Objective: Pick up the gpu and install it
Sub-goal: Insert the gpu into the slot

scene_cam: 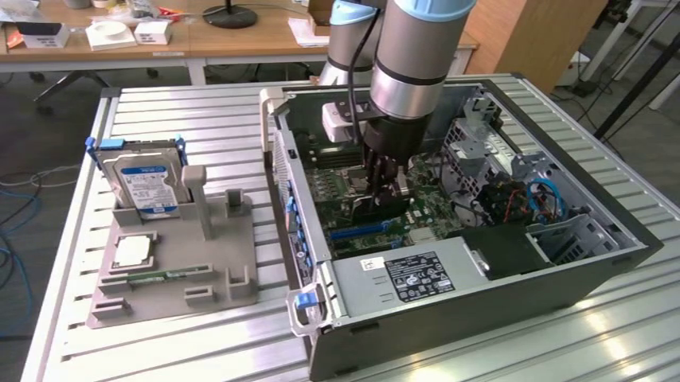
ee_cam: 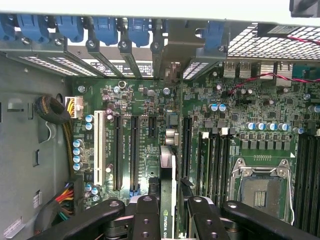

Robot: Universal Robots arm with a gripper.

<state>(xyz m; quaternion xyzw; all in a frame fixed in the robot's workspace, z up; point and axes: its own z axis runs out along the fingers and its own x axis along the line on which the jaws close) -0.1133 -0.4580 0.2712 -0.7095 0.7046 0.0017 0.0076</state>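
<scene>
The gripper [scene_cam: 383, 181] is pinching the gpu [ee_cam: 168, 172] edge-on inside the open computer case [scene_cam: 499, 318], holding it just over the motherboard [ee_cam: 140, 100] slots. The card's label is showing "NVIDIA QU", the rest cut off. A blue-labelled hard drive [scene_cam: 149, 185] is standing in the grey holder [scene_cam: 170, 290] outside, its print too small to read.
</scene>
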